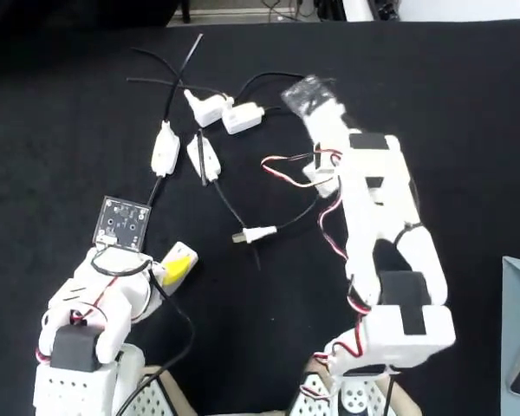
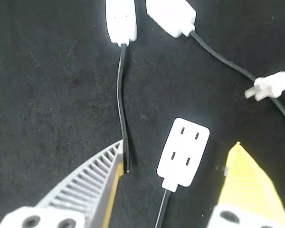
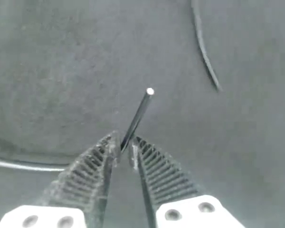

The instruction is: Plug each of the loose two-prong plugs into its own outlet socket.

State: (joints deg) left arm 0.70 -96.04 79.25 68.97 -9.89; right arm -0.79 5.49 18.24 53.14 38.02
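While the right gripper (image 3: 126, 142) pinches a black cord (image 3: 141, 108) at its tips, the left gripper (image 2: 179, 144) hangs released above a white socket (image 2: 183, 159) (a loose plug (image 2: 270, 85) lies just beyond), so fetching seems underway; next, that plug needs lining up with it.

I count two claws of my own: my left claw (image 2: 179, 142) and my right claw (image 3: 125, 138).

On the black cloth table (image 1: 468, 104) I count five white plastic cord ends:
- Two are long and narrow: one long piece (image 1: 165, 149) towards the left edge and a second long piece (image 1: 204, 156) just beside it.
- Two are chunkier and lie nearer the far edge: one chunky piece (image 1: 206, 108) and another chunky piece (image 1: 243, 117).
- One is a white two-prong plug (image 1: 256, 232) near the middle.

There is one flat white socket block (image 2: 183, 149) with four slots, in two pairs.

The thin black cords (image 2: 119, 95) are several and crossing, too tangled for me to number. One cut black cord end (image 3: 138, 114) sits between my right fingers.
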